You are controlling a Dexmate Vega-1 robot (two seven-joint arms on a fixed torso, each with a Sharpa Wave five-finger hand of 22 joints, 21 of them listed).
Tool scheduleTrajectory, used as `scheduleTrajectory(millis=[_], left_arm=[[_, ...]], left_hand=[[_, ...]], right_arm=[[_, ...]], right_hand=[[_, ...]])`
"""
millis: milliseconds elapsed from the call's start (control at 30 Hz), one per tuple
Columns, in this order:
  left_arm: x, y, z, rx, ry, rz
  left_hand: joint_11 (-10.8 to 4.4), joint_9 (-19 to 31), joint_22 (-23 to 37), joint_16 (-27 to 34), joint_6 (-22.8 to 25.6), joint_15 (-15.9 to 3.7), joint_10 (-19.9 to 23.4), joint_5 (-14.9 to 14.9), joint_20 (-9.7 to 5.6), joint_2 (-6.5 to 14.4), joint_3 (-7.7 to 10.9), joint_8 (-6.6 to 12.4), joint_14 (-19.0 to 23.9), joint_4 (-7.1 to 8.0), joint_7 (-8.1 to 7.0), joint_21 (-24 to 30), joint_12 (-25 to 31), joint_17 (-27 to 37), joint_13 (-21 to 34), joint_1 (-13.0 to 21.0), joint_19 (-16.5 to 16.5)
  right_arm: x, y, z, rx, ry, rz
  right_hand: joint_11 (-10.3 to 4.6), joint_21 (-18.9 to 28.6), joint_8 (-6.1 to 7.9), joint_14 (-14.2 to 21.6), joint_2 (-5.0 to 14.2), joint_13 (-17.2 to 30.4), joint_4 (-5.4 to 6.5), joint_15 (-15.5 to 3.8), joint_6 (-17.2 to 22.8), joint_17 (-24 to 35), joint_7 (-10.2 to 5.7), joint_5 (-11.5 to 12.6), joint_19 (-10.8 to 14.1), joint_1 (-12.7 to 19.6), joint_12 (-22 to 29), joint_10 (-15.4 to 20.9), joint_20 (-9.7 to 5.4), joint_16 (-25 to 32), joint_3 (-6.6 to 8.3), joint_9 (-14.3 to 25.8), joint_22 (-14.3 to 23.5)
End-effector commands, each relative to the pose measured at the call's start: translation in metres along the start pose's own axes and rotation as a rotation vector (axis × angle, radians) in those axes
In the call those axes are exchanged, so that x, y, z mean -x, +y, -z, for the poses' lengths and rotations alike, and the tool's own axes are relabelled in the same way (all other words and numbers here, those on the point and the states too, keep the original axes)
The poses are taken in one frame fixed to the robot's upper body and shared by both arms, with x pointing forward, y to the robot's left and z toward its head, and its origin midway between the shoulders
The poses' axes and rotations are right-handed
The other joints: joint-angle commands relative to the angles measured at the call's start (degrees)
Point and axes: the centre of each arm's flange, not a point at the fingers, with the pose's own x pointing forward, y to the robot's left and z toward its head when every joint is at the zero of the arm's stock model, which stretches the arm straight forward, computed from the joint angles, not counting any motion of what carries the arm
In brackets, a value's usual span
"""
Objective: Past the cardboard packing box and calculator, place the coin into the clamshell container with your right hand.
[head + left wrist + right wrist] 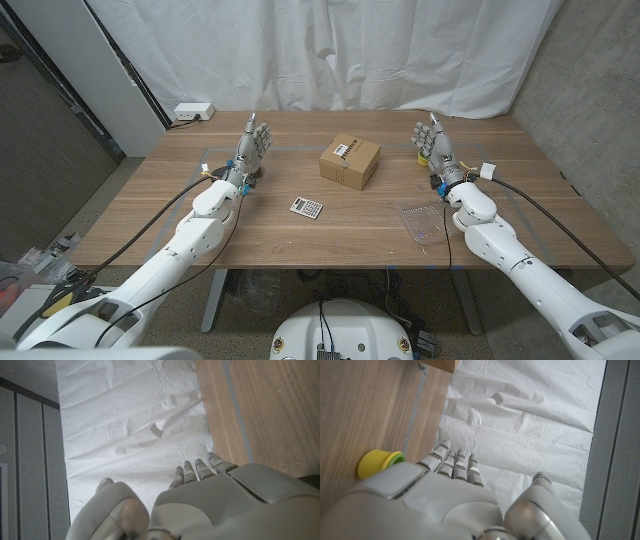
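The cardboard packing box (350, 162) stands in the middle of the wooden table (150, 215). A small calculator (307, 207) lies in front of it, toward my left. A clear clamshell container (425, 220) lies near the front edge, beside my right forearm. My right hand (435, 145) is raised on the far right side with fingers straight and apart, holding nothing; its palm shows in the right wrist view (445, 495). My left hand (250, 148) stands the same way on the left, also seen from its wrist (200, 500). I cannot make out a coin.
A small yellow and green object (376, 462) sits on the table just beside my right hand (421, 155). A white box with a cable (192, 112) lies at the far left corner. White curtains hang behind the table.
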Motion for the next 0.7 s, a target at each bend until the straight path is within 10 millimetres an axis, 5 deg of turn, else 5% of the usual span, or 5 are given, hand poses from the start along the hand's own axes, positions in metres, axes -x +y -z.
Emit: scheduleTrajectory(millis=[33, 700], left_arm=[[-0.006, -0.008, -0.013, -0.013, -0.034, 0.017], [0.015, -0.002, -0.003, -0.011, -0.038, 0.013]], left_hand=[[-0.26, 0.1, 0.1, 0.3, 0.4, 0.33, 0.3, 0.2, -2.93, 0.5, -0.16, 0.46, 0.0, 0.28, 0.28, 0.4, 0.2, 0.1, 0.1, 0.4, 0.3], [-0.42, 0.2, 0.1, 0.5, 2.2, 0.19, 2.1, 0.3, -2.49, 1.6, 0.04, 0.86, 1.5, -0.2, 0.12, 0.6, 0.6, 0.1, 0.2, 1.8, 1.3]], right_arm=[[0.007, 0.001, -0.015, 0.044, -0.024, -0.023], [0.029, 0.024, -0.022, 0.102, -0.073, -0.046]], right_hand=[[-0.01, 0.3, 0.42, 0.7, 0.0, 0.2, -0.35, 0.26, 0.7, 0.1, -0.01, 0.2, 0.5, 0.8, 0.6, 0.9, -0.32, 0.3, 0.21, 0.3, 0.2], [-0.13, 0.4, 0.74, 2.2, 0.48, 0.2, -0.97, -0.07, 2.8, 0.1, -0.67, -0.1, 1.2, 1.9, 1.0, 2.7, -0.45, 0.4, 0.5, 0.3, 0.3]])
